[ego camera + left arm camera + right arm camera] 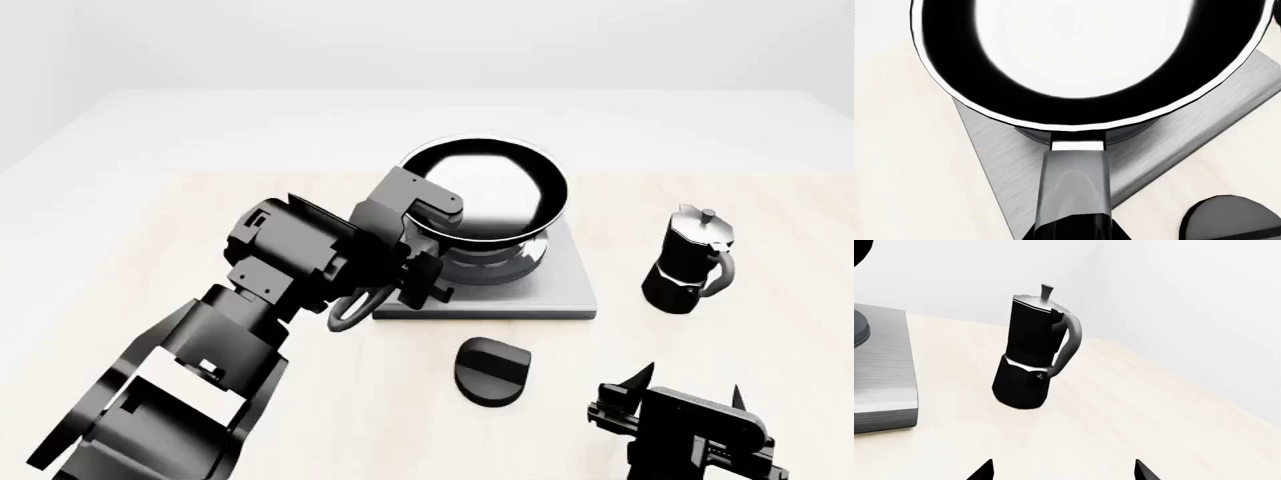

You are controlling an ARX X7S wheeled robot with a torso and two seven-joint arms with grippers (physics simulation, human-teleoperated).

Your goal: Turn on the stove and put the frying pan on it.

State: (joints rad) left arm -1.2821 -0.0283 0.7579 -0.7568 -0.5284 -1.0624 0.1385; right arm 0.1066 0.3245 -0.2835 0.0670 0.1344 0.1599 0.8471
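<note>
Frying pan [491,195] sits over stove [567,285] burner, raised above the plate; left gripper [424,268] clamps its handle [1074,190]. Knob [491,370] just in front of stove. Right gripper [683,392] wide apart, w/ bare tabletop [200,200] around; moka pot [687,260] stands right of stove.

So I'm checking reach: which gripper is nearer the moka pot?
Right. The right gripper sits open just in front of the moka pot; the left gripper is across the stove, at the frying pan.

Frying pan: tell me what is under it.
Under the frying pan lies the stove, its grey plate showing in front of the pan. The ring burner is mostly covered, with the pan raised above it. The left hand is at the handle.
</note>
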